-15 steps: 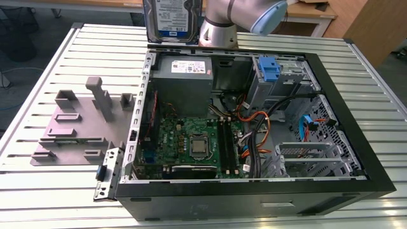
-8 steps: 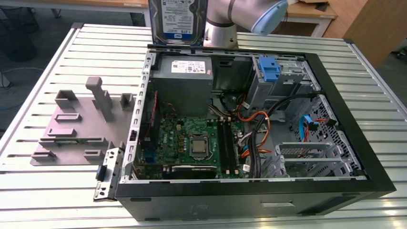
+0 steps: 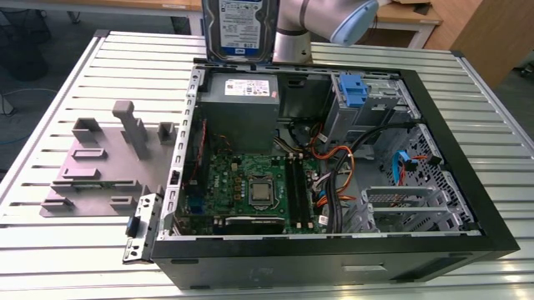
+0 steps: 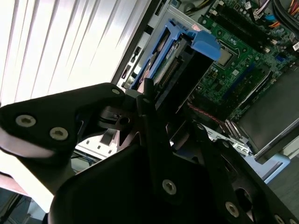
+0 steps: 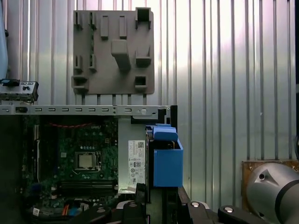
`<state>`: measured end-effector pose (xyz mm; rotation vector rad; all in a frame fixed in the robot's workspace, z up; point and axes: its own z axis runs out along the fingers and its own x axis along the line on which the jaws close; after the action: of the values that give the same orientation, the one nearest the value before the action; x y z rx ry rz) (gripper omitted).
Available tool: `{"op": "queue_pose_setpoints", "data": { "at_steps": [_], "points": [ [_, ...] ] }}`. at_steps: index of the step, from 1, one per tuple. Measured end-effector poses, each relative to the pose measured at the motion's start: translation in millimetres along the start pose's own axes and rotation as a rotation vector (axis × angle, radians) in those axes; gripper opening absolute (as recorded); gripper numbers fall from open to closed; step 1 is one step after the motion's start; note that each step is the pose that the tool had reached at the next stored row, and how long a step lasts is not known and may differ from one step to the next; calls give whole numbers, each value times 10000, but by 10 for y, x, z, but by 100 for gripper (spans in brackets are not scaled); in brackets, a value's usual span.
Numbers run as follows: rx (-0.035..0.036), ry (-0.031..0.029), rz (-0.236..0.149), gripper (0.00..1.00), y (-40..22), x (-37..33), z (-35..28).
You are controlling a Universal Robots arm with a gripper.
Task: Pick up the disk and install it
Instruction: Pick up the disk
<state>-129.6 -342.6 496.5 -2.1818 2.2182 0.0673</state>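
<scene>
Light: bright and even across the table [image 3: 50, 94], exterior view.
Glare: its slats wash out white, second wrist view.
Shadow: gripper [image 4: 168, 102] near-black; computer case [image 3: 334, 244] dim inside.

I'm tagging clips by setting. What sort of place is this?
Probably a robotics lab or workshop: an open computer case sits on a slatted metal table, a grey stand beside it, and a robot arm holds the disk.

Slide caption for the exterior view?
The disk held upright over the far edge of the open computer case, grey stand on the slatted table to the exterior view's left.
</scene>
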Motion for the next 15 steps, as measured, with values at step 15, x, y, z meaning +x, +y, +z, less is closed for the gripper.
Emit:
{"op": "queue_pose_setpoints", "data": {
  "at_steps": [15],
  "points": [
    [-2, 1, -1, 35, -287, 2, 76]
  ]
}}
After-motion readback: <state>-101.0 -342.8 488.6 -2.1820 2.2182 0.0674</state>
